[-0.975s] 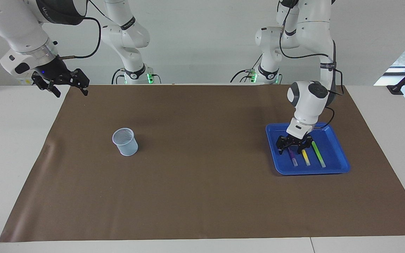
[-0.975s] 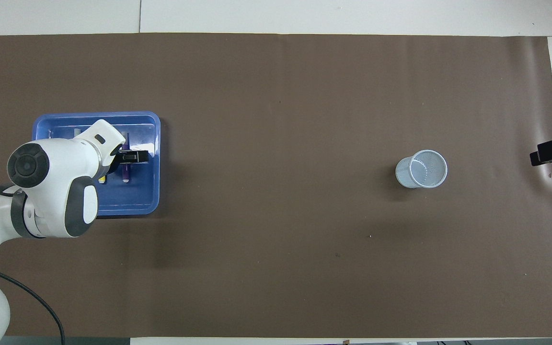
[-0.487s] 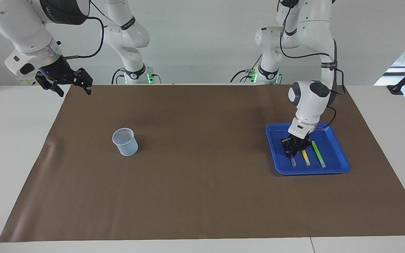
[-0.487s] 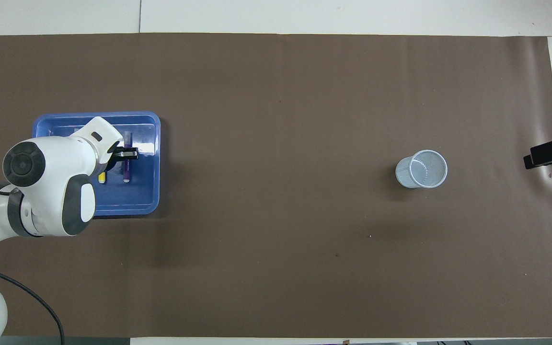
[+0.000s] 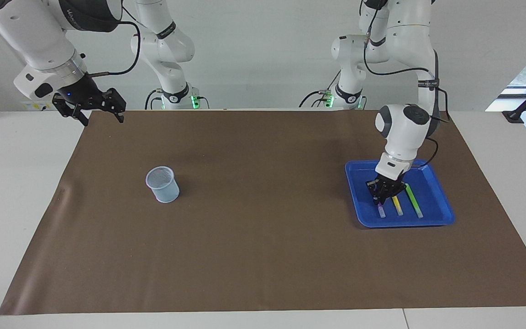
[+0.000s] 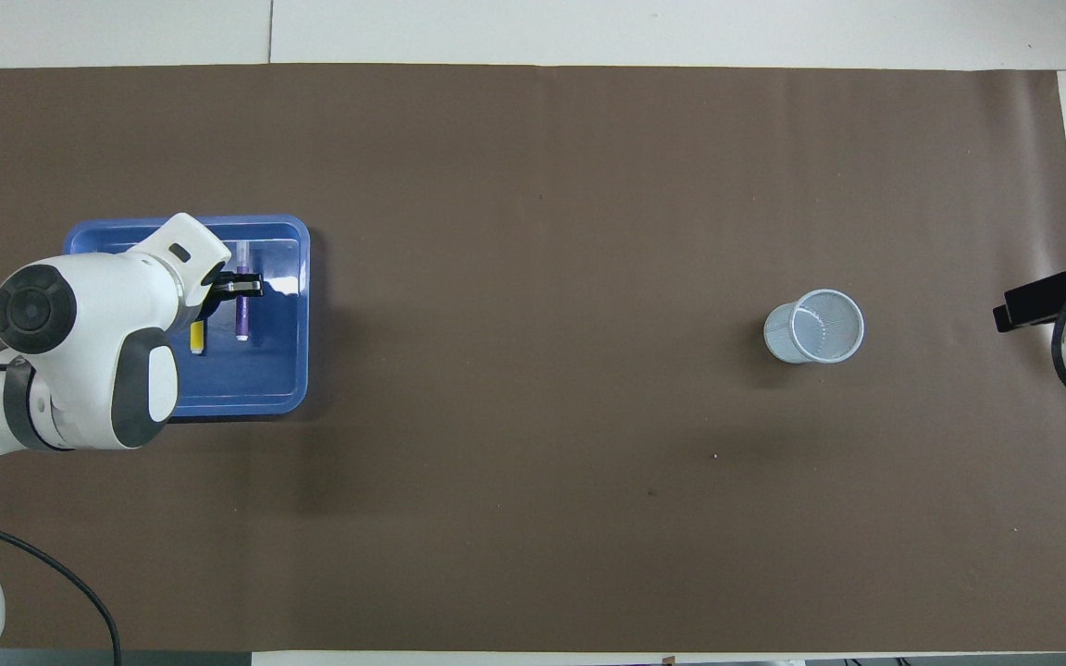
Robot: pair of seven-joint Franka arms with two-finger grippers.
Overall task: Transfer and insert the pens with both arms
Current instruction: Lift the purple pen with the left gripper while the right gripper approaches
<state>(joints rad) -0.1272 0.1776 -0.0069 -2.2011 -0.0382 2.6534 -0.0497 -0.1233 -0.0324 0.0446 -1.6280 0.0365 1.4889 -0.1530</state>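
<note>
Three pens are in the blue tray (image 5: 404,223) at the left arm's end of the table. My left gripper (image 5: 381,196) reaches down into the tray and is shut on the purple pen (image 5: 381,210), gripping it mid-length (image 6: 242,319). The yellow pen (image 5: 397,206) and the light green pen (image 5: 413,201) lie beside it. From overhead, the left arm covers the green pen and most of the yellow pen (image 6: 196,338). My right gripper (image 5: 92,108) hangs open and holds nothing, over the middle of the mat's edge at the right arm's end.
A pale mesh cup (image 5: 163,183) stands upright on the brown mat (image 5: 263,237) toward the right arm's end, its mouth open upward (image 6: 814,326). Two smaller white arms with green-lit bases stand at the table's robot end.
The left gripper has closed from open onto the purple pen, and the pen has shifted slightly with it. The right gripper has drifted inward toward the mat.
</note>
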